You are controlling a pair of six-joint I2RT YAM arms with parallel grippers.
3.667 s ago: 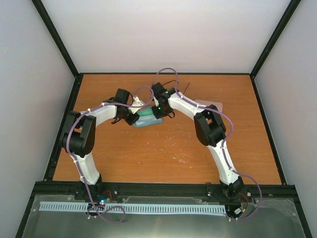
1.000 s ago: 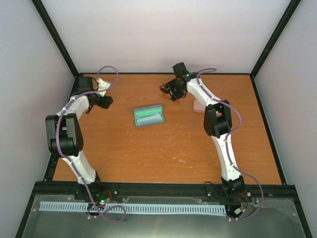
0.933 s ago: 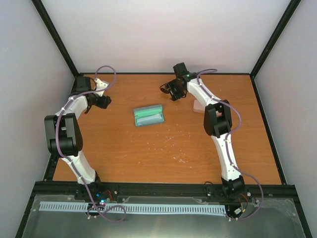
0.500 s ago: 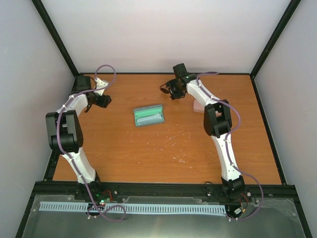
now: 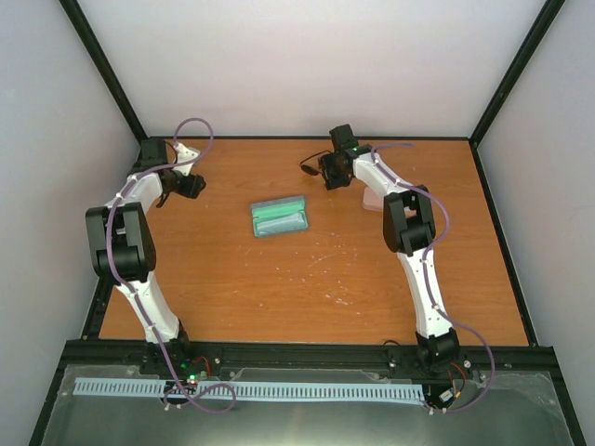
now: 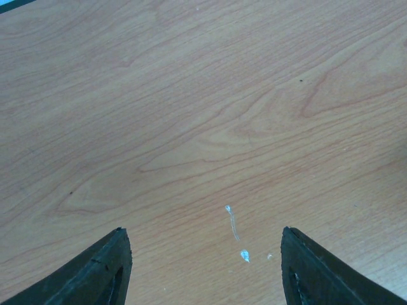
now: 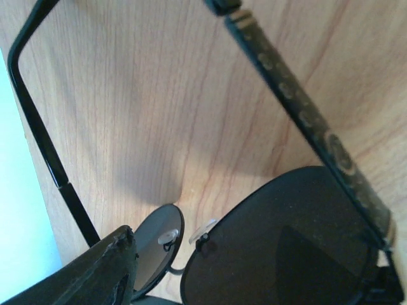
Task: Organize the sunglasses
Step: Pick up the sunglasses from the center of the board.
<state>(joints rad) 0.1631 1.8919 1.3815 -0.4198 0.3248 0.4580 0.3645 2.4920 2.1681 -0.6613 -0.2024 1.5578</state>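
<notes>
I count one green case (image 5: 280, 217) mid-worktop (image 5: 279, 288) and one pink case (image 5: 372, 201) to its right, partly hidden. Far left, my left tool (image 6: 203, 238) stands wide over bare wood. Far centre, my right tool (image 5: 325, 174) is closing on one pair of black sunglasses (image 7: 286, 241).

Orange-brown wooden table (image 5: 279, 279) enclosed by plain white walls (image 5: 307, 65) and black posts (image 5: 104, 70).

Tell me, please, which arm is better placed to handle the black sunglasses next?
Right. The right gripper is closing on the black sunglasses, while the left gripper hangs open over the table, well away from them.
</notes>
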